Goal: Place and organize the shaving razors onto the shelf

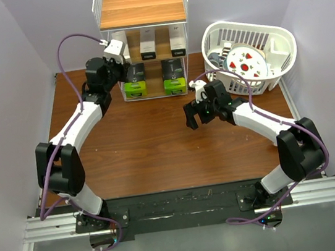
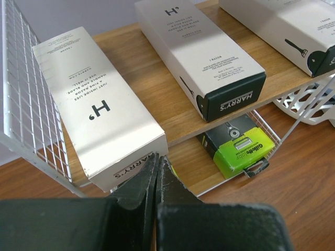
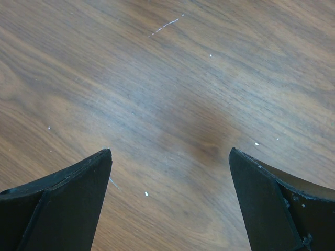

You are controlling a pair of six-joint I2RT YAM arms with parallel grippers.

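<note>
**A:** Left gripper (image 2: 157,166): jaws pressed together, nothing between them. Tips sit at the near end of the leftmost white carton (image 2: 99,110).

**B:** Not a grasp, then?

**A:** No. It reads as a nudge. Closed fingers make a blunt pusher, suited to sliding the carton back along the middle tier (image 2: 137,63). Actual contact is hard to confirm, since the tips overlap the carton's end in the wrist view.

**B:** How does the carton lie?

**A:** Flat, lengthwise front to back, just beside the wire side panel (image 2: 26,104). Its near end appears to stick out past the tier's front edge.

**B:** Neighbours?

**A:** Middle carton (image 2: 207,57) and right carton (image 2: 296,29) share the tier, dark ends facing out, gaps between them. On the bottom tier are the left green-ended pack (image 1: 135,87) and right green-ended pack (image 1: 174,82), side by side.

**B:** So every razor is on the shelf (image 1: 141,7)?

**A:** I see no pack lying on the table (image 1: 159,151). My judgement is that this is the last tidy-up, seating the left carton to match the row.

**B:** Right arm?

**A:** Right gripper (image 3: 170,154): spread wide, empty, over bare wood, well apart from the shelf. Likely parked there to keep out of the left arm's way. The white basket (image 1: 280,38) stands beyond it, to the shelf's right.
</note>
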